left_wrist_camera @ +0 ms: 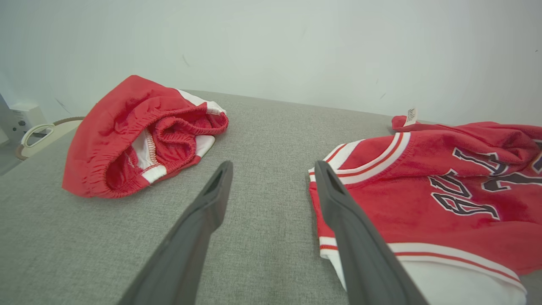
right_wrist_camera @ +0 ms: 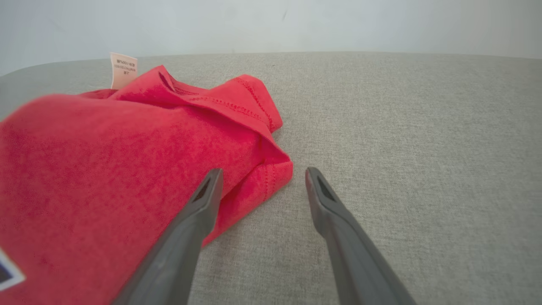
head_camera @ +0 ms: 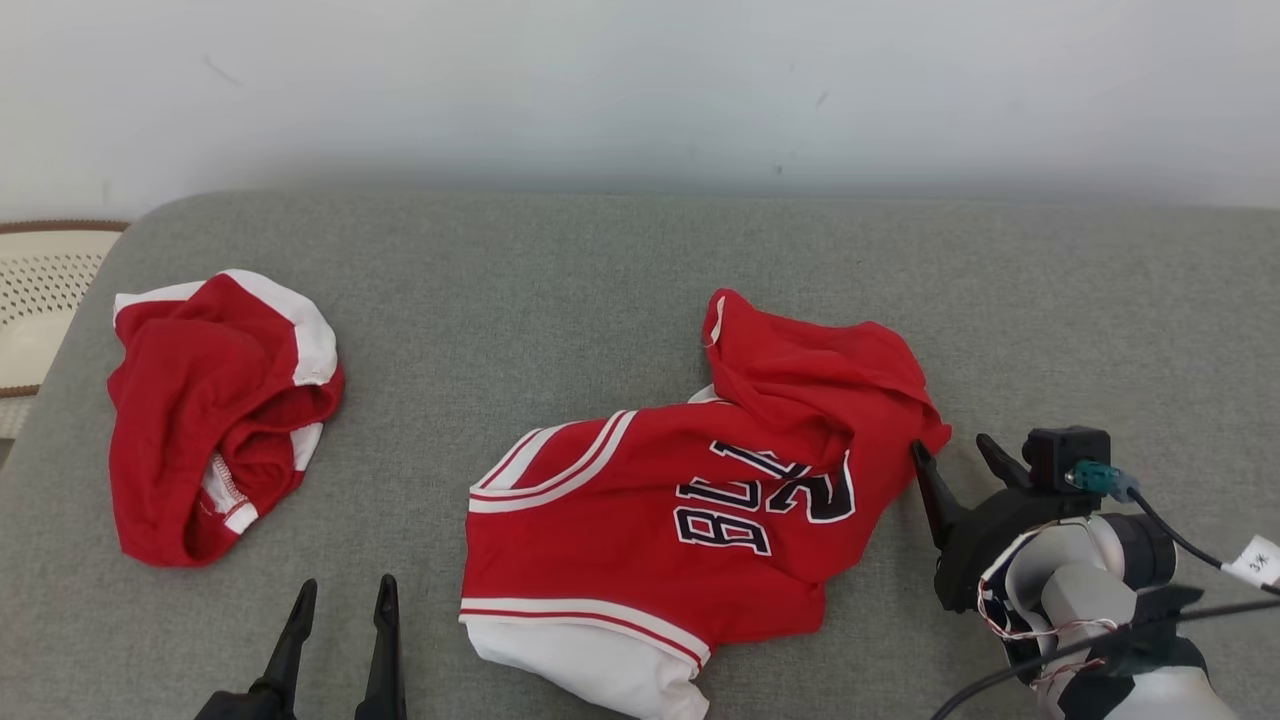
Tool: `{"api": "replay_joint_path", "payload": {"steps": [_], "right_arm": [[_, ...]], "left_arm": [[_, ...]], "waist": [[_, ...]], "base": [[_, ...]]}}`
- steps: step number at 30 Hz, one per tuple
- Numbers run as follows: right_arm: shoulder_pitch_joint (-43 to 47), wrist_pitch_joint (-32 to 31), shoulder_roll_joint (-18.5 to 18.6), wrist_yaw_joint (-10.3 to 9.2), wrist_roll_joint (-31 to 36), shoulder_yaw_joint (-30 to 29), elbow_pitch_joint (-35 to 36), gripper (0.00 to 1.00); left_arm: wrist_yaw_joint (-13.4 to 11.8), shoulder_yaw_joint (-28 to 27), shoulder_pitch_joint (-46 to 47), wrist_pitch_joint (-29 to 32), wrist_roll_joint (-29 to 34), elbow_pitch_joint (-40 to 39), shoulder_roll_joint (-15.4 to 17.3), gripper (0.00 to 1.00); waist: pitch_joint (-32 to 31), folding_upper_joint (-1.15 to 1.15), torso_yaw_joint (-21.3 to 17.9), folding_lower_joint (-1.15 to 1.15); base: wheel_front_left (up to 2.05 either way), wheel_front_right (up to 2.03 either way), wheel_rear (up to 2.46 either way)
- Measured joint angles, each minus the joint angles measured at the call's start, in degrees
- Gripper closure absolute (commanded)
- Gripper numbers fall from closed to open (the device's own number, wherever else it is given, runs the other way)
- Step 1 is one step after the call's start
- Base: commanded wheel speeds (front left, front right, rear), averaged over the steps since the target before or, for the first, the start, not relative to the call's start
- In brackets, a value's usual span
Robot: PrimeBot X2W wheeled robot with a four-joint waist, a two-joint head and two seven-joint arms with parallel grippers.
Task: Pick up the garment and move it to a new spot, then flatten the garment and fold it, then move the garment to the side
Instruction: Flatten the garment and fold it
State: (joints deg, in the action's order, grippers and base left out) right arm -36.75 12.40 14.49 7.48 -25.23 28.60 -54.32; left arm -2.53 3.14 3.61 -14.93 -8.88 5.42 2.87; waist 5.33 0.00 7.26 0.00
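Jersey [head_camera: 640, 520] and shorts [head_camera: 190, 430] make two garments; left gripper [head_camera: 347, 583], right gripper [head_camera: 950, 444] gape.

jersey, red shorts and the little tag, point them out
jersey [head_camera: 600, 550], head view, red body left of the black number
red shorts [head_camera: 190, 420], head view, middle of the crumpled red cloth
tag [right_wrist_camera: 123, 70], right wrist view, centre of the pale label
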Motion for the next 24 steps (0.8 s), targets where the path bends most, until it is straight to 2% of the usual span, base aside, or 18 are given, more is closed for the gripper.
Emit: {"api": "replay_joint_path", "payload": {"steps": [15, 16, 17, 19, 20, 24], "right_arm": [[-6.14, -2.55, -1.23, 0.0, -2.29, 1.49, -9.24, 0.0], [-6.45, -2.53, -1.3, 0.0, -2.59, 1.65, -9.56, 0.11], [-6.75, -2.53, -1.36, 0.0, -2.8, 1.82, -9.84, 0.31], [-7.35, -2.22, -1.43, 0.0, -3.09, 2.27, -10.18, 0.87], [-7.51, -1.79, -1.43, 0.0, -3.09, 2.52, -10.28, 1.0], [-7.93, -0.63, -1.43, 0.0, -3.2, 3.32, -10.35, 1.0]], "left_arm": [[0.35, 0.15, 1.71, 0.0, -0.12, 0.07, 0.0, 0.0], [0.35, 0.16, 1.83, 0.0, -0.15, 0.05, 0.0, 0.0], [0.35, 0.18, 1.96, 0.0, -0.16, 0.07, 0.0, 0.0], [0.35, 0.19, 2.29, 0.0, -0.18, 0.05, 0.0, 0.0], [0.35, 0.2, 2.33, 0.0, -0.18, 0.05, 0.0, 0.0], [0.34, 0.11, 2.37, 0.0, -0.18, 0.13, 0.0, 0.0]], "waist": [[3.53, 0.0, 1.84, 0.0], [3.71, 0.0, 1.92, 0.0], [3.88, 0.0, 1.98, 0.0], [4.2, 0.0, 2.08, 0.0], [4.34, 0.0, 2.11, 0.0], [4.46, 0.0, 2.03, 0.01]], "base": [[0.0, 0.0, 0.0], [0.0, 0.0, 0.0], [0.0, 0.0, 0.0], [0.0, 0.0, 0.0], [0.0, 0.0, 0.0], [0.0, 0.0, 0.0]]}}
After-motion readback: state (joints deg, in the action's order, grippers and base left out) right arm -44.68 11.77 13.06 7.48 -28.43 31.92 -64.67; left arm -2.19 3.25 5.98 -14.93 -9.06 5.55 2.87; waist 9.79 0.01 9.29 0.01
